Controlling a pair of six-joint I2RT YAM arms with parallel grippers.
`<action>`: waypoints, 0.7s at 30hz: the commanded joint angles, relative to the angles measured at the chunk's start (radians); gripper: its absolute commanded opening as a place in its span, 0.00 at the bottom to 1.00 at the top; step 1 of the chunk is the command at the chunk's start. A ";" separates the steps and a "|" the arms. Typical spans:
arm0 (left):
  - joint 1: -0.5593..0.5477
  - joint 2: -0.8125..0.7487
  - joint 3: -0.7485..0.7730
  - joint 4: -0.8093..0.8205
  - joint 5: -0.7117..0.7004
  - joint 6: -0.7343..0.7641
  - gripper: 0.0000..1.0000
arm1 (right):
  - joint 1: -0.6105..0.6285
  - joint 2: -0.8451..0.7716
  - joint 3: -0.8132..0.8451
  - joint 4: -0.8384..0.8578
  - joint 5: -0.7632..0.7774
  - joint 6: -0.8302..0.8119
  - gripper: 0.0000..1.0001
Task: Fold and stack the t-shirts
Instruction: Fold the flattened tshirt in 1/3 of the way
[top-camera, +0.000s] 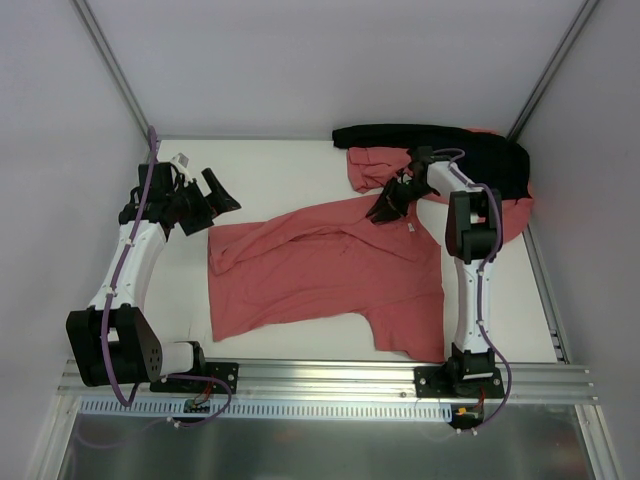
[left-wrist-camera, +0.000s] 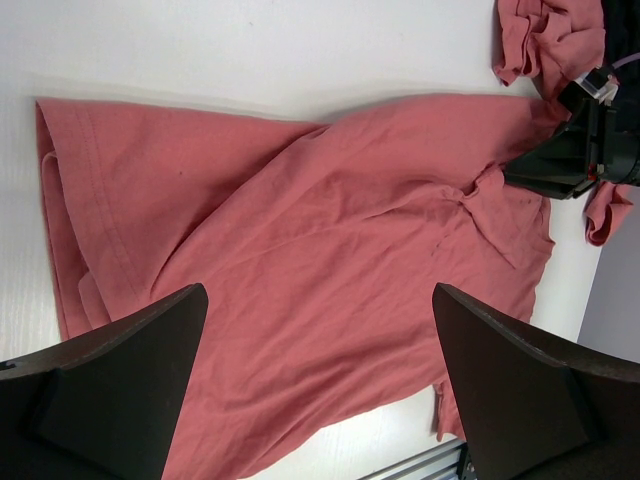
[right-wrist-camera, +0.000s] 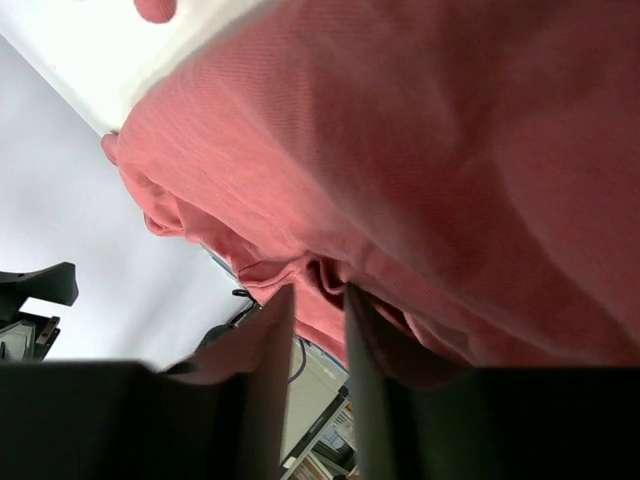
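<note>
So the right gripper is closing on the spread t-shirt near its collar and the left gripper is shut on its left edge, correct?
No: the left gripper is open, fingers wide apart and gripping nothing, as the left wrist view shows. The right gripper is indeed closing on the spread t-shirt near its collar.

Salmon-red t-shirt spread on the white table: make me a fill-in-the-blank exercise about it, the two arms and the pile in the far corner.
1. The left arm holds its jaws ____ above the white table, gripping nothing.
2. The jaws closing on the spread salmon-red cloth t-shirt belong to the ____ arm.
3. A ____ cloth drapes over the crumpled salmon-red pile in the far right corner.
Missing words: open; right; black.
</note>
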 joint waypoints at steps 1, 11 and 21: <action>-0.002 -0.034 0.004 0.004 0.012 0.018 0.99 | 0.024 -0.037 -0.011 0.008 -0.037 0.009 0.27; -0.002 -0.055 -0.021 0.004 0.005 0.018 0.99 | 0.037 -0.076 -0.080 0.015 -0.054 -0.001 0.00; 0.000 -0.073 -0.042 0.019 0.009 0.009 0.99 | 0.040 -0.240 -0.202 -0.028 -0.051 -0.052 0.01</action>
